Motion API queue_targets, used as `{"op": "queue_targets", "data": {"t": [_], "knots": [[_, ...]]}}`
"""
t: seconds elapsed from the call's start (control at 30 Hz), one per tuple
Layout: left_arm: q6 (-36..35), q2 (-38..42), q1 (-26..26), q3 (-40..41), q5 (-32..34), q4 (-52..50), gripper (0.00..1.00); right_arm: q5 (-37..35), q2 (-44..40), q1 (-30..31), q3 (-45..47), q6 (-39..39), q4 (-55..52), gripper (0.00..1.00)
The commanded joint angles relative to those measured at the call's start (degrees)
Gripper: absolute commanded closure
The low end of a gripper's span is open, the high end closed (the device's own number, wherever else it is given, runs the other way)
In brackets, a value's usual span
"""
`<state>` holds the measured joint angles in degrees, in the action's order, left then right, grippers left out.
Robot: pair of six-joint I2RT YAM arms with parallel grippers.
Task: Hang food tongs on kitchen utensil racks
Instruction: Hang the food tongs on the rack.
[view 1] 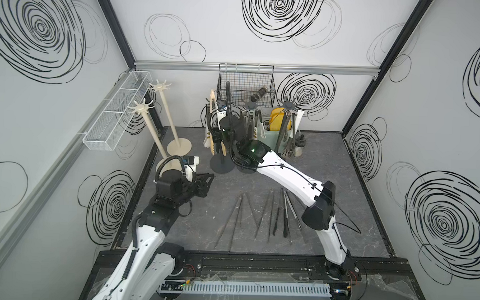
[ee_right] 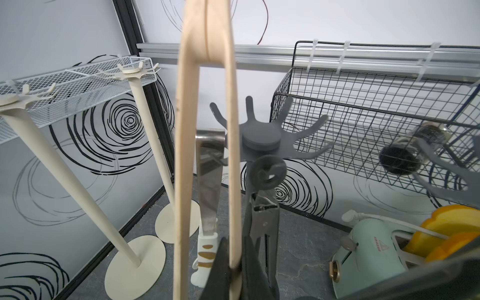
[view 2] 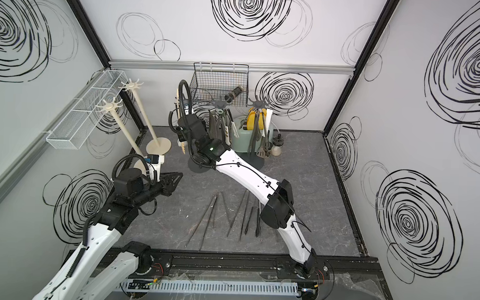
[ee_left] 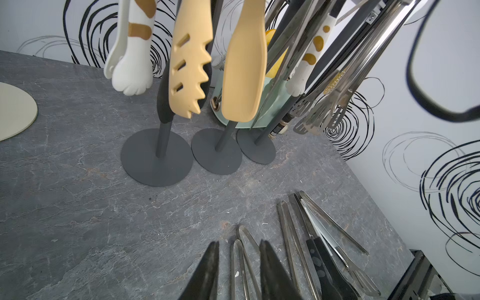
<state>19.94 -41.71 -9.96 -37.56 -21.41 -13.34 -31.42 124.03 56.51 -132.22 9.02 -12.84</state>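
Bright, even, soft white light, shadows v faint. Both top views r sharp, and straight lines stay straight to the edges, wide-angle but not fisheye. The 2 wrist cams r rougher: right wrist has wooden tongs up close n soft, left wrist has steel tongs smeared w/ glare, cable loop blurry.

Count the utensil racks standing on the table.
5: two cream racks back left beside the white mesh basket; three dark grey racks side by side at back centre. None seems hidden.
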Motion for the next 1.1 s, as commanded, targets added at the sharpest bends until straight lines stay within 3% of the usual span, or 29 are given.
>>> {"op": "queue_targets", "data": {"t": [0.0, 1.07], "knots": [[-0.3, -0.1, 0.5, 0.8, -1.3, 3.1, 0.69, -2.3, 1.2, 0.1, -2.9, 0.8, 0.5, 1.0], [0.2, 1.5, -0.1, 1.3, -4.2, 4.0, 0.72, -10.8, 6.8, 1.5, -5.5, 2.8, -4.4, 1.0]]}}
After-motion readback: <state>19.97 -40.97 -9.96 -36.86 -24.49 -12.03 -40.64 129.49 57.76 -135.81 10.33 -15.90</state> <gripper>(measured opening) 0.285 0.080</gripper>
